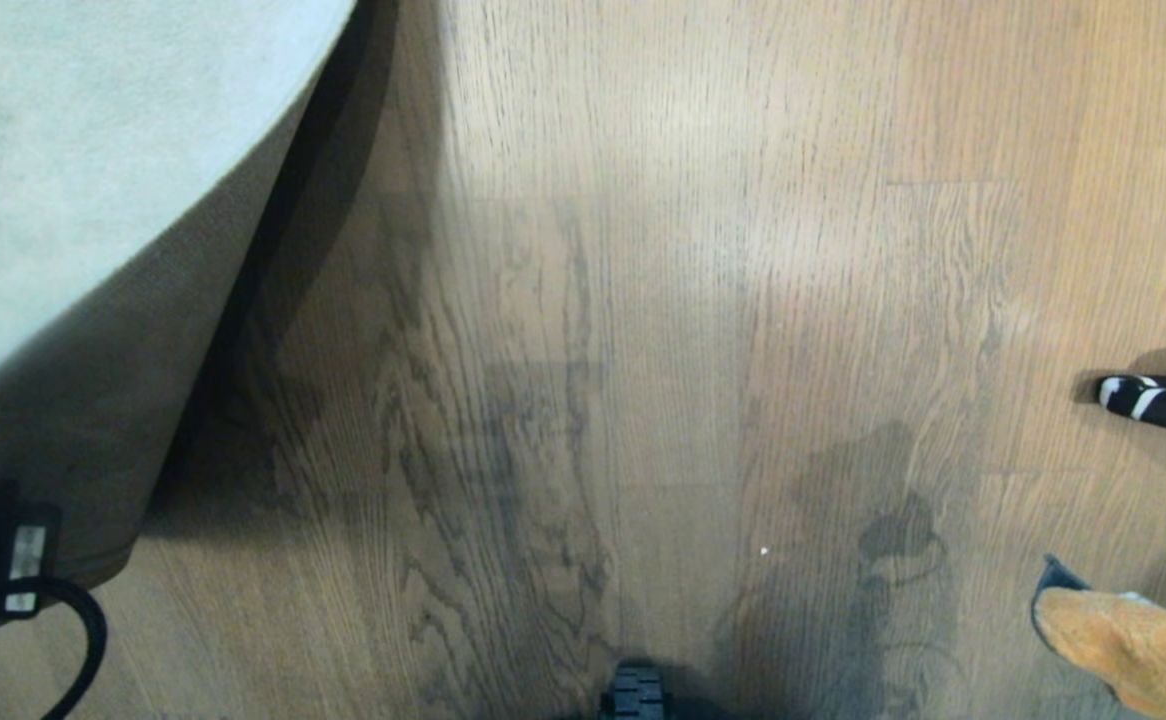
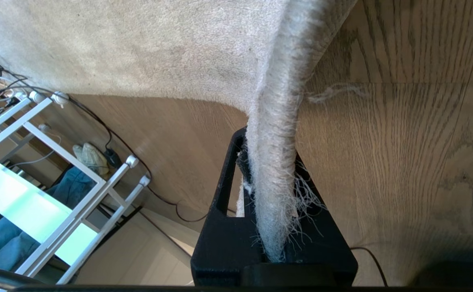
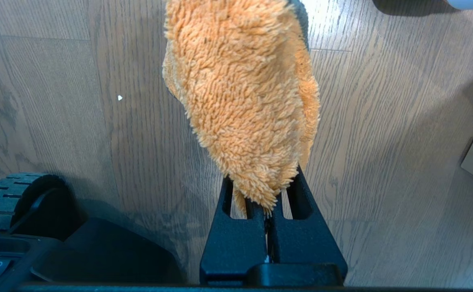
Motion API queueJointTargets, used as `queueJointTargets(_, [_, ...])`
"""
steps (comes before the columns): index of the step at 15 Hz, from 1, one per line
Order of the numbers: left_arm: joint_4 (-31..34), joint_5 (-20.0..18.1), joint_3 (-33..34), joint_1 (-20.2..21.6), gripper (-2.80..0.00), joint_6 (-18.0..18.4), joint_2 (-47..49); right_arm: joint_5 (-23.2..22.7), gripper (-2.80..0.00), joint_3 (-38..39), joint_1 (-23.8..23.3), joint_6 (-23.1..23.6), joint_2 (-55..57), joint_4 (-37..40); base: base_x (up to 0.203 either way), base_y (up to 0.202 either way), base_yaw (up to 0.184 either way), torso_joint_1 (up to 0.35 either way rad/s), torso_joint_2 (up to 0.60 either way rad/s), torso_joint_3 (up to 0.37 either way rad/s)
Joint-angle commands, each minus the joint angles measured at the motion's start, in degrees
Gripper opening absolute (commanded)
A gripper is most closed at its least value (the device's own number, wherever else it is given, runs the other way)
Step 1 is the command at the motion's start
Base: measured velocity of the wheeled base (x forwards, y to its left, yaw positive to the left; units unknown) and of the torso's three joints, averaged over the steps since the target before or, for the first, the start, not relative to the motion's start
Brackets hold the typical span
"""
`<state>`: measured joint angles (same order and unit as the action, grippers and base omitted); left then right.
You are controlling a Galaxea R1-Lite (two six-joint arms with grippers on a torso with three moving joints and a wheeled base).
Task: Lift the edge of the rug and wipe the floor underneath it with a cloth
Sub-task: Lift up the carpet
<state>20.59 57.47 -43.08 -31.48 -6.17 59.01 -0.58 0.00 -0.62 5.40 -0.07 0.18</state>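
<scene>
**Rug Corner Up, Cloth Waiting**

The rug edge (image 2: 275, 134) was off the ground, pinched in the left gripper (image 2: 271, 194), whose black fingers (image 2: 224, 178) were clamped tight on the frayed border with loose threads spraying out on both sides. In the head view the rug edge (image 1: 93, 400) hung at the far left, its tan backing turned toward the camera and a dark shadow falling just beside it on the planks. The pale pile rose above that fold, curving away from the lifted corner.

The floor (image 1: 643, 300) lay bare beside the rug edge, brown planks with dark wavy grain and a soft sheen, and a tiny white speck (image 1: 764, 550) sat well away from the rug. A black cable (image 1: 83, 620) looped just below the lifted corner.

Far across the planks from the rug, the cloth (image 3: 244, 101) dangled orange and fluffy from the right gripper (image 3: 267, 207), which was squeezed closed on its lower end. In the head view the cloth (image 1: 1133, 640) showed at the side opposite the rug edge. A black-and-white striped object (image 1: 1158, 402) lay on the floor near it, and a black wheel (image 1: 635, 692) stood between rug and cloth.
</scene>
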Motion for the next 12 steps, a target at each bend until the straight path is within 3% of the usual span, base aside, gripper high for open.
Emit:
queueJointTargets(1, [0.15,0.36,0.05,-0.03,-2.80,-0.07,-0.04,-0.03,-2.80,0.00,0.01,0.05,0.07,-0.01,0.000,0.000,0.000,0.000,0.00,0.000])
queueJointTargets(12, [0.15,0.27,0.54,-0.16,-2.80,0.10,-0.30,-0.03,-2.80,0.00,0.01,0.05,0.07,-0.01,0.000,0.000,0.000,0.000,0.00,0.000])
